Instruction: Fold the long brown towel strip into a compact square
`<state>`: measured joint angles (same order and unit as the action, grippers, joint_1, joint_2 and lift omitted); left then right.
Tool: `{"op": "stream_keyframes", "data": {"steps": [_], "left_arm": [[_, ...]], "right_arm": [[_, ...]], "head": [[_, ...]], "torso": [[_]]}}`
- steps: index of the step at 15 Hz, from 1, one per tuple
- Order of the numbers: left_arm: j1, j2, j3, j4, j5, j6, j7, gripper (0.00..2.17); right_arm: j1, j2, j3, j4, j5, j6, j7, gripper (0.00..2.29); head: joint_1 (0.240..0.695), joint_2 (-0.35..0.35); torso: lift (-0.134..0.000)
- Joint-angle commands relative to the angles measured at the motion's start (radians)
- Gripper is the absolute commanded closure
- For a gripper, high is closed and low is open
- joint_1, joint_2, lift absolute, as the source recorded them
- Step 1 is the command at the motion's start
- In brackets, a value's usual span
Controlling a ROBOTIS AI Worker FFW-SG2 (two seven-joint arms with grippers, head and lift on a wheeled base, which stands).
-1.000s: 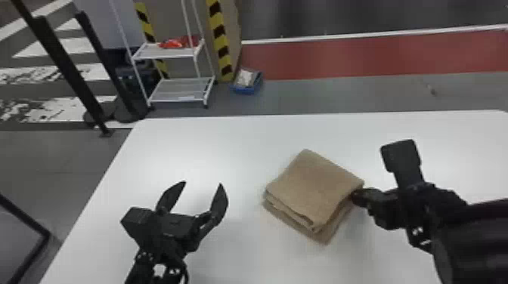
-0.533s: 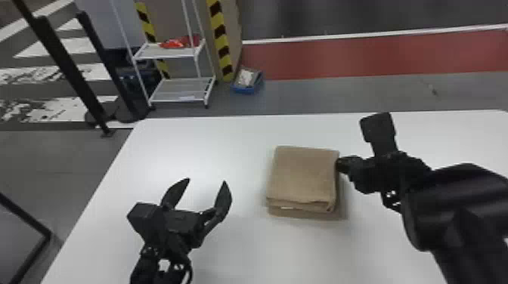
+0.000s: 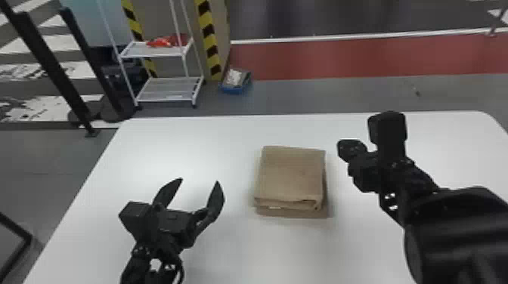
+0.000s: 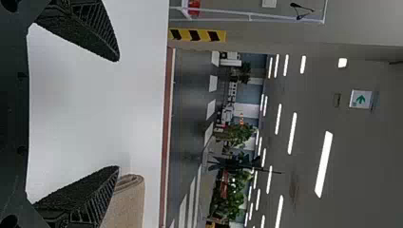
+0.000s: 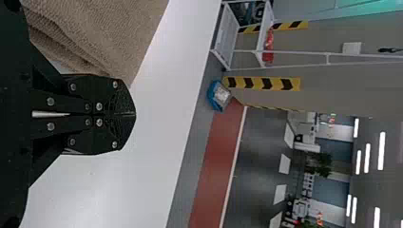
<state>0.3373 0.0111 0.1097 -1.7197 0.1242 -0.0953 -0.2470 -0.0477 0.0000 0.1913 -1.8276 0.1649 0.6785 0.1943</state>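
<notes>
Green arrow (image 4: pixel 360 99) on white sign panel (image 4: pixel 368 94), high up near ceiling lights (image 4: pixel 323 164).

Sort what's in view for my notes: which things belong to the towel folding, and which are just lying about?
Part of the job:
- folded brown towel
- white table under it
- left claw, open
- right claw, shut

Just lying about:
- white rack
- red item on it
- blue bin
- black posts
</notes>
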Motion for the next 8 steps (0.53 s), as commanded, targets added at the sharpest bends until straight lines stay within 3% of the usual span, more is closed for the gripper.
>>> {"op": "stream_keyframes", "data": {"steps": [1, 3, 8], "left_arm": [[-0.001, 0.0, -0.005, 0.002, -0.006, -0.001, 0.0, 0.06], [-0.001, 0.0, -0.005, 0.002, -0.005, -0.001, 0.0, 0.06], [0.002, 0.001, 0.002, 0.003, 0.002, -0.001, 0.0, 0.06]], "right_arm": [[0.098, 0.001, 0.027, -0.139, -0.01, -0.032, 0.046, 2.01], [0.138, -0.002, 0.076, -0.157, -0.001, -0.026, 0.109, 2.01], [0.226, -0.009, 0.12, -0.17, 0.076, 0.014, 0.111, 2.01]], "head": [[0.695, 0.136], [0.695, 0.166], [0.695, 0.238]], "torso": [[-0.122], [-0.122], [-0.122]]}}
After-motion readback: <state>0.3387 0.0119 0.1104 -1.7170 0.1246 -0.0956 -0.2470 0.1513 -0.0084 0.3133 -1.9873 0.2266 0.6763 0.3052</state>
